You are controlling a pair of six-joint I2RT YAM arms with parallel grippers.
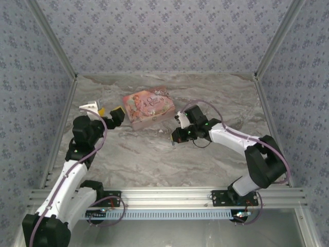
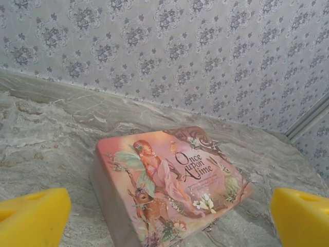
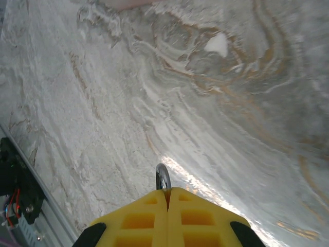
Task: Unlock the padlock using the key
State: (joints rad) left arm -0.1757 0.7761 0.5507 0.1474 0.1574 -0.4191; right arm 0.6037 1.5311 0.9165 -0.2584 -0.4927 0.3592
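Fingers spread wide, the left hand [image 1: 109,113] faces the pink box [image 1: 148,107] at the far side. The right hand [image 3: 167,199] is pinched tight on a small metal loop [image 3: 163,177] – low over the desk [image 1: 154,159].

Place: a robot test cell, of the kind found in a lab.
Walls: wallpapered panels [image 1: 164,31] close in the back and both sides, across the top of the frame.
Frame: bare aluminium posts [image 1: 51,43] run along the panel corners, upper left and upper right.
Tabletop: marble-print tabletop [image 1: 154,154], centre.
Mounting: left arm [image 1: 69,177] and right arm [image 1: 231,138] are bolted to a slotted aluminium rail [image 1: 169,195], bottom of the frame.
Wiring: exposed purple cables [image 1: 287,164] loop along the arms.
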